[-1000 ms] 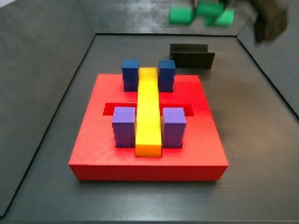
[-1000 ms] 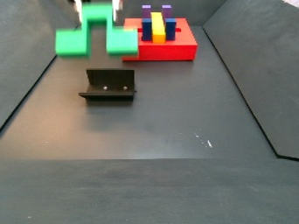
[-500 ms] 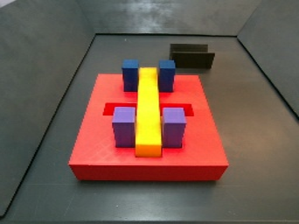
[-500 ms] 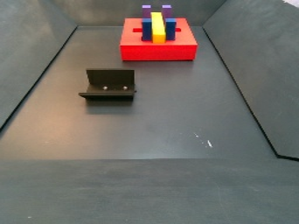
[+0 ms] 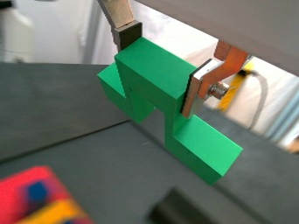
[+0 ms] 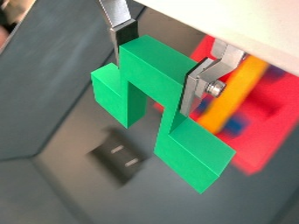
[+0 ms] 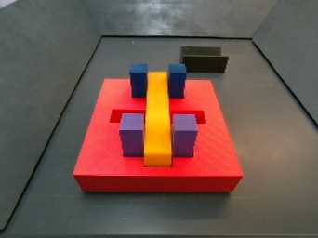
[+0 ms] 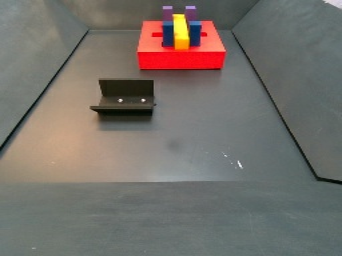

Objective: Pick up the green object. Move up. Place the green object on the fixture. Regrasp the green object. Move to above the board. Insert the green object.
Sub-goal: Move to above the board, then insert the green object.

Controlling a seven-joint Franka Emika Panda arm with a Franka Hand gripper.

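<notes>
In both wrist views my gripper (image 5: pixel 163 66) (image 6: pixel 160 70) is shut on the raised middle of the green object (image 5: pixel 158 96) (image 6: pixel 152 96), which hangs high above the floor. Neither side view shows the gripper or the green piece. The dark fixture (image 6: pixel 121 156) lies far below it on the floor and stands bare in both side views (image 7: pixel 205 59) (image 8: pixel 124 97). The red board (image 7: pixel 158 144) (image 8: pixel 182 46) carries a long yellow bar (image 7: pixel 158 119) between blue blocks (image 7: pixel 158 78) and purple blocks (image 7: pixel 158 133); part of the board (image 6: pixel 260 114) also shows in a wrist view.
Dark raised walls (image 7: pixel 59 121) (image 8: pixel 287 110) border the grey floor on its sides. A small pale scuff (image 8: pixel 233 159) marks the floor in a side view. Bright blurred surroundings with a yellow cable (image 5: pixel 247 83) lie beyond the rig in a wrist view.
A second ago the green object and gripper still showed at the top edge of both side views; they have risen out of those views. The board and fixture stay put.
</notes>
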